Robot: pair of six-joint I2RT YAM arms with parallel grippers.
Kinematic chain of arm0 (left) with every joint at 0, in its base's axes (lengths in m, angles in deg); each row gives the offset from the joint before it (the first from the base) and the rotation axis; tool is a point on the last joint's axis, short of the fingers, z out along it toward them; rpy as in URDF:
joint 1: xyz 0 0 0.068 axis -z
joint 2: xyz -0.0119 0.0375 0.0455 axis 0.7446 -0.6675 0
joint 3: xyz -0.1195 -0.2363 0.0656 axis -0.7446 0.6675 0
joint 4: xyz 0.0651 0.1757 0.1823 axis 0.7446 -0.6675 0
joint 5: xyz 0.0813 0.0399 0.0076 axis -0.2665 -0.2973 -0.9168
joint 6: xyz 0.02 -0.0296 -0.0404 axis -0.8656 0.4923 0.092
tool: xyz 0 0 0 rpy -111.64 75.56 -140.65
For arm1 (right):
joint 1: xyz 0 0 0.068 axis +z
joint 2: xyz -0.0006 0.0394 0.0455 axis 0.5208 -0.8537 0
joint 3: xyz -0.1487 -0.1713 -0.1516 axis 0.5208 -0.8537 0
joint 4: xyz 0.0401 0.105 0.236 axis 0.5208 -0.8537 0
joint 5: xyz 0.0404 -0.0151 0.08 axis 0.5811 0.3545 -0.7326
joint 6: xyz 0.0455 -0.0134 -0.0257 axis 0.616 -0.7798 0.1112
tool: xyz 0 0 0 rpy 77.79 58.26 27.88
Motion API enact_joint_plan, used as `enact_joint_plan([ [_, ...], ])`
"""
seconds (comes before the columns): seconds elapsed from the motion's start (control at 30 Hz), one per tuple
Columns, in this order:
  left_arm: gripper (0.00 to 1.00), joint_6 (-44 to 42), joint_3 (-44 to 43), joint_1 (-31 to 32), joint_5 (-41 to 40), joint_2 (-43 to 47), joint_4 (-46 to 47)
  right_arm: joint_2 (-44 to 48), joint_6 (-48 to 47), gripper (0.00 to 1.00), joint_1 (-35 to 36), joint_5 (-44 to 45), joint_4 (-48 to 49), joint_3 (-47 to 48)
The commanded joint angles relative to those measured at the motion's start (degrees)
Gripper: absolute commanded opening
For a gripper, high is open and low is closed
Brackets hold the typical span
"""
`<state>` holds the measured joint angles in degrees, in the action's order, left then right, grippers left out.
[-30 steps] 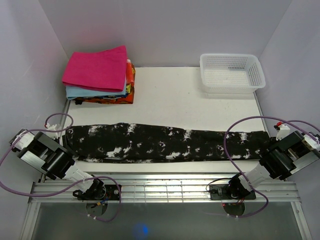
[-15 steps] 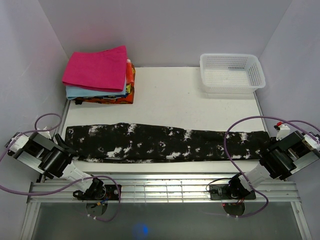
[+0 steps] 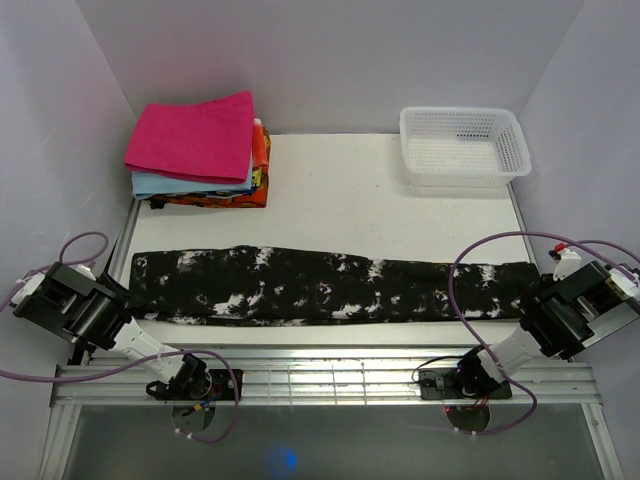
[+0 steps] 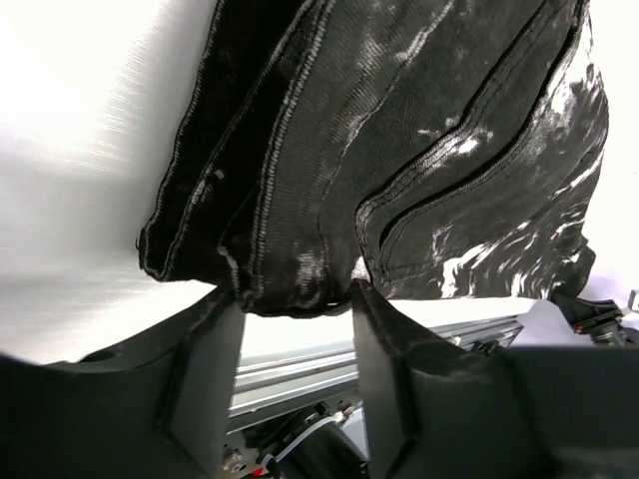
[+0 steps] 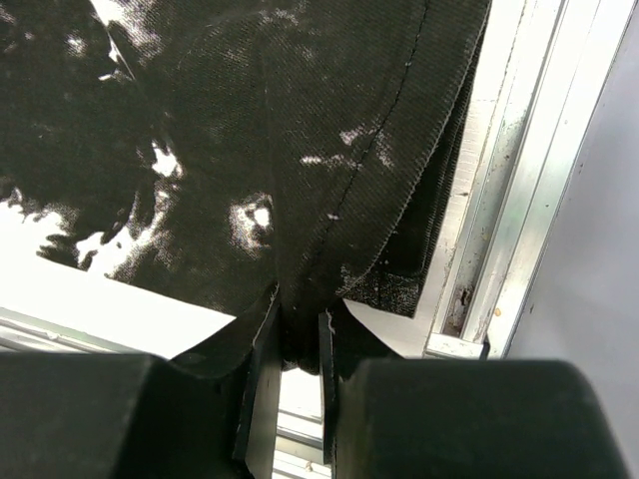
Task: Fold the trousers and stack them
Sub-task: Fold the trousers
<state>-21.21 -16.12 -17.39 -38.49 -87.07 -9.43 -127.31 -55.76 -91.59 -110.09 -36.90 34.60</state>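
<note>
The black trousers with white splotches (image 3: 330, 285) lie folded lengthwise in a long strip across the near part of the white table (image 3: 340, 195). My left gripper (image 3: 122, 303) is at their left end. In the left wrist view its jaws (image 4: 297, 299) stand wide apart, and the stitched edge of the trousers (image 4: 399, 130) rests just at the fingertips. My right gripper (image 3: 535, 297) is at the right end. In the right wrist view it (image 5: 298, 329) is shut on a pinched fold of the trousers (image 5: 300, 150).
A stack of folded clothes with a pink piece on top (image 3: 200, 150) sits at the back left. A white mesh basket (image 3: 463, 145) stands at the back right. A metal rail (image 3: 330, 375) runs along the near edge, and walls close both sides.
My left gripper has turned but stayed at the trousers' left end. The trousers and my right arm have stayed in place.
</note>
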Motion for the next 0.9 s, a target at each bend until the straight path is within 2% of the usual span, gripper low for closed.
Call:
enact_joint_plan([
  [0.0, 0.55, 1.89, -0.68, -0.49, 2.68, -0.13, 1.68, -2.3, -0.65, 0.08, -1.14, -0.04, 2.93, 3.2],
  [0.03, 0.46, 1.8, -0.76, -0.49, 2.59, -0.04, 1.77, -2.3, -0.65, 0.08, -1.23, -0.04, 2.85, 3.29],
  [0.1, 0.38, 1.98, -1.11, -0.49, 2.85, 0.39, 1.6, -2.21, -0.65, 0.08, -1.14, -0.3, 2.58, 3.73],
  [0.13, 0.26, 1.89, -1.9, -0.49, 3.28, 1.01, 1.42, -2.21, -0.74, 0.08, -1.14, -0.56, 2.41, 3.99],
  [0.2, 0.13, 1.8, -3.22, -0.49, 5.21, 1.62, 0.72, -2.56, 0.4, 0.08, -1.14, -2.05, 1.62, 5.92],
  [0.23, 0.0, 1.37, -5.22, -0.05, 6.01, 1.98, 0.28, -2.91, 1.01, 0.08, -1.14, -2.75, 1.18, 7.06],
  [0.4, 0.0, 1.71, -14.02, 2.23, 8.56, 0.66, -1.47, -6.33, 7.15, 0.08, 0.35, -6.79, -1.54, 16.98],
  [0.67, 0.0, 4.44, -27.29, 11.19, 18.56, -2.24, -2.18, -8.02, 18.33, 0.08, 7.29, -11.63, -1.11, 26.31],
  [0.77, 0.0, 3.31, -33.27, 11.03, 19.55, -1.19, -2.36, -6.96, 18.16, 0.08, 6.6, -15.06, -3.38, 30.88],
  [0.83, 0.0, -1.07, -33.64, 7.53, 20.51, 0.22, -3.24, -5.73, 16.32, 0.08, 3.8, -17.52, -3.66, 31.59],
  [0.87, 0.0, -2.58, -32.68, 6.03, 21.39, 0.66, -3.32, -5.73, 12.48, 0.08, 3.0, -18.05, -5.48, 31.59],
])
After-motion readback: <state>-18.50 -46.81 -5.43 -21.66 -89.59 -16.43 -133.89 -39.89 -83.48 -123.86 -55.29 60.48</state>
